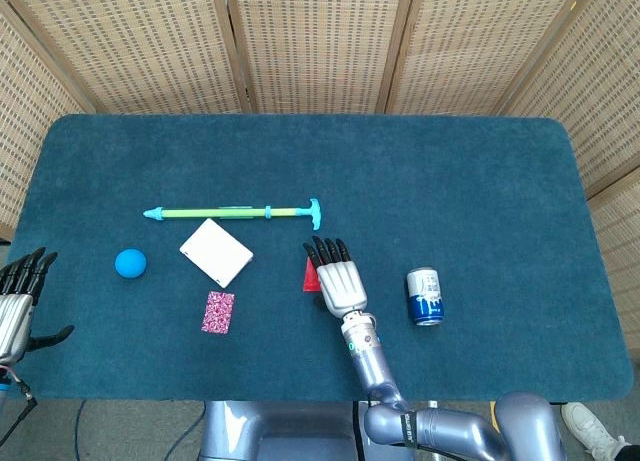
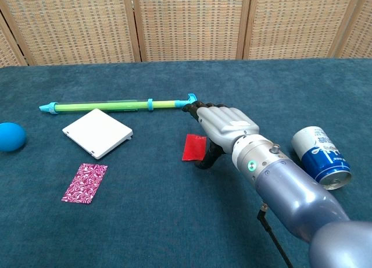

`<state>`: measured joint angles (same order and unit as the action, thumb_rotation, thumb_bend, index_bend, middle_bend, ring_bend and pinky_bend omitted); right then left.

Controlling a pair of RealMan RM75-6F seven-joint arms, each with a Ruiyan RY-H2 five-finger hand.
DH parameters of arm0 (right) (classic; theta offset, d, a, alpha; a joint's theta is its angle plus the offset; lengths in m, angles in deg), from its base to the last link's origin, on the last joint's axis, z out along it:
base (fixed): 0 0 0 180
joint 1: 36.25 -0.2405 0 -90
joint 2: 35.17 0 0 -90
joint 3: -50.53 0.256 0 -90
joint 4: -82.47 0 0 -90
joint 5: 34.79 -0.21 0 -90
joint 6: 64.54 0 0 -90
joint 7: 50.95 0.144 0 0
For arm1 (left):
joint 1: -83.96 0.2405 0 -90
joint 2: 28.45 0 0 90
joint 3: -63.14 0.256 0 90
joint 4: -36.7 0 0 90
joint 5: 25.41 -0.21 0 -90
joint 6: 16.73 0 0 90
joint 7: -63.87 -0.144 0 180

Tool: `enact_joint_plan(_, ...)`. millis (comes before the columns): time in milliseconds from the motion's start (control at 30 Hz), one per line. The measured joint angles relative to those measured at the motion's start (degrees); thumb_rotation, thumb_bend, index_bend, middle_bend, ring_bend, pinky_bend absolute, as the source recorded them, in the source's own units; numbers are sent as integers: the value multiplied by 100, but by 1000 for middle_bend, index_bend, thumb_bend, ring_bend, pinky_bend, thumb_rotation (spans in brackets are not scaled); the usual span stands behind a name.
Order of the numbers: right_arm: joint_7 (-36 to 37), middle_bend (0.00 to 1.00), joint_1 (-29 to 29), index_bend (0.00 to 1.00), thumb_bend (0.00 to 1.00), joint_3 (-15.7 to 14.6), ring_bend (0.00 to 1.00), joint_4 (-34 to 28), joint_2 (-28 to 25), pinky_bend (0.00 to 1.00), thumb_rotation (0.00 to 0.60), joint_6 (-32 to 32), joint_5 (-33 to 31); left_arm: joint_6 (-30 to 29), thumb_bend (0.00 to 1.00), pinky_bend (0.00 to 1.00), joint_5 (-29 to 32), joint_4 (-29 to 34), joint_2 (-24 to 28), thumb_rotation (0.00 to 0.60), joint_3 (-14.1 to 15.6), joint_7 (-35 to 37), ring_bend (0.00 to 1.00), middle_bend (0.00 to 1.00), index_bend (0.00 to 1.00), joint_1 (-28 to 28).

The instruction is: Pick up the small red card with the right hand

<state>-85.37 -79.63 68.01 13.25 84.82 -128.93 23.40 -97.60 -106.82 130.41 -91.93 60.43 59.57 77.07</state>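
Fingers of the right hand extended, nothing held; small flat red card lies on the cloth just beside the thumb; grasp and lift judged outstanding

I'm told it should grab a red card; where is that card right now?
In both views the small red card lies flat near the table's middle, just left of the right hand, below the green stick.

Blue-carpeted table carries a green stick, white pad and blue ball. Patterned card, small red card, soda can too.
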Motion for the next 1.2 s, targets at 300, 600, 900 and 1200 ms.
enact_joint_plan(300,207,0,-85,73,363,94,0,487,159,0,600,211,-50,41,145,49,56,-34,-8,600,-18,9,0,0,0,-14)
enact_joint_plan(600,356,0,-167,77,363,176,0,806,255,0,600,372,-63,94,144,49,102,-62,-26,600,-27,-6,0,0,0,-35)
enact_joint_plan(900,474,0,-239,358,361,211,0,1073,372,0,600,402,17,101,144,50,129,-69,-24,600,-40,3,0,0,0,-38)
enact_joint_plan(1200,544,3,-244,475,354,210,0,1294,479,0,600,438,38,91,144,50,118,-68,-14,600,-40,21,0,0,0,-36)
